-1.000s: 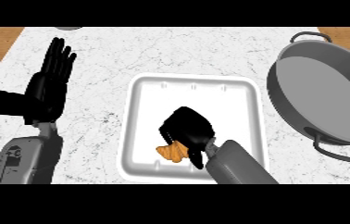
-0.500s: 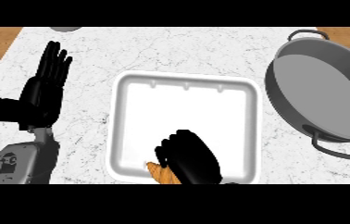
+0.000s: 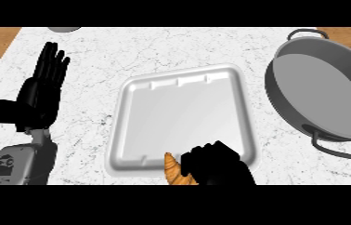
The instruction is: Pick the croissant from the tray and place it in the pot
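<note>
The black left hand (image 3: 42,96) rests open, fingers up, at the view's left edge. At the near rim of the shallow white rectangular tray (image 3: 137,140), the black right hand (image 3: 216,166) curls round the golden-brown croissant (image 3: 175,170). The lift should clear the tray rim before carrying right to the round grey metal pot (image 3: 308,91).

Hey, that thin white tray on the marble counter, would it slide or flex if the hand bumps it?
The thin white tray looks light and shallow, so a bump would probably slide it on the smooth marble counter. Its thin rim suggests it may flex. With nothing visibly resting inside while the right hand grips the golden croissant, little would weigh it down.
</note>
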`<action>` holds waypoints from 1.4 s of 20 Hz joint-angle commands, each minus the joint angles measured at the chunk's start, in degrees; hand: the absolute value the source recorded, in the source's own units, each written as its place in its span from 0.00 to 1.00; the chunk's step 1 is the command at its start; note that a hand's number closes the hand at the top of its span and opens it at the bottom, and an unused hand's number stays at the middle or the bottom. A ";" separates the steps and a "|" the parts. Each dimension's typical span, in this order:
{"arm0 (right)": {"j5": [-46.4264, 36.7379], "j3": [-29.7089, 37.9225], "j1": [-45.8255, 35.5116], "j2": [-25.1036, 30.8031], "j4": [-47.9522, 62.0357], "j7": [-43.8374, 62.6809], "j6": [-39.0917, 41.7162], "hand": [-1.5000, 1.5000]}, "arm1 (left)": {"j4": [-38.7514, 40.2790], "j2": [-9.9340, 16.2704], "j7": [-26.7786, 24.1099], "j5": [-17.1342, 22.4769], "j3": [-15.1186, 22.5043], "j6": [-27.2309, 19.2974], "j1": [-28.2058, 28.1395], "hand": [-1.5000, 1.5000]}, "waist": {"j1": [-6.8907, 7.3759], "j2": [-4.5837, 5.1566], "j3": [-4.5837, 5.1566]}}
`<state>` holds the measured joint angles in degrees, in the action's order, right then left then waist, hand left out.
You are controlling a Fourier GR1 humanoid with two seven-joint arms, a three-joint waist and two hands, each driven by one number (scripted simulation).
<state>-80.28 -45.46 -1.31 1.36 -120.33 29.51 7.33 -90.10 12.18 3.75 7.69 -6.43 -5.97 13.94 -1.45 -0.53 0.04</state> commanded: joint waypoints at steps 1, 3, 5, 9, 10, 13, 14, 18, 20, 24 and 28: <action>-3.12 4.65 0.46 1.39 -12.01 3.38 0.59 1.00 | -1.54 -0.54 1.09 -0.02 0.28 -0.67 0.33 0.50 | 0.44 0.16 -0.05; -3.21 8.05 2.28 4.67 -16.16 2.60 0.16 1.00 | 0.11 -2.26 -0.96 -2.15 2.14 -1.63 0.14 0.50 | 0.39 0.35 -0.06; -1.08 14.35 -0.84 4.46 -19.69 2.16 3.10 1.00 | 1.38 -3.11 -0.37 -2.72 2.88 -2.38 2.17 0.50 | 0.52 0.53 -0.05; 11.30 32.07 -2.47 7.69 -25.21 -0.39 9.21 1.00 | 0.36 0.66 0.88 1.34 -1.02 1.42 2.02 0.50 | 1.22 0.73 -0.06; 14.49 36.48 1.85 9.89 -21.54 -5.11 3.88 1.00 | 1.49 -0.72 -0.43 0.26 -0.03 0.68 1.52 0.50 | 1.03 0.77 -0.13; 20.62 47.28 0.77 11.73 -17.30 -9.25 6.18 1.00 | 2.61 -0.16 -1.02 0.28 -0.85 0.77 2.95 0.50 | 0.90 0.74 -0.14; 22.59 49.27 -1.08 11.16 -17.63 -8.59 8.69 1.00 | 1.70 -2.95 -0.99 -2.18 1.88 -1.86 2.49 0.50 | 0.86 0.63 -0.13; 31.76 64.01 -3.99 16.47 -4.89 -16.91 7.23 1.00 | 1.78 -0.98 0.52 -1.60 0.34 -1.26 3.75 0.50 | 0.98 0.62 -0.16; 35.25 69.10 -6.25 19.17 1.12 -20.30 6.21 1.00 | 0.99 -1.20 -0.32 -0.30 0.43 0.57 1.66 0.50 | 1.40 0.57 -0.11; 39.51 74.90 -9.78 23.72 17.09 -30.90 1.44 1.00 | 5.34 -1.71 -1.66 -1.37 0.13 -0.38 4.76 0.50 | 1.25 0.88 -0.13; 40.51 76.62 -13.09 28.69 30.86 -38.95 0.27 1.00 | -0.44 -1.57 1.15 -1.37 1.39 0.09 1.93 0.50 | 2.13 0.70 -0.12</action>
<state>-42.18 27.53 -10.87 25.85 -102.57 -1.58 10.14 -88.40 11.12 2.98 7.18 -6.34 -5.20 15.88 0.19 0.14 -0.06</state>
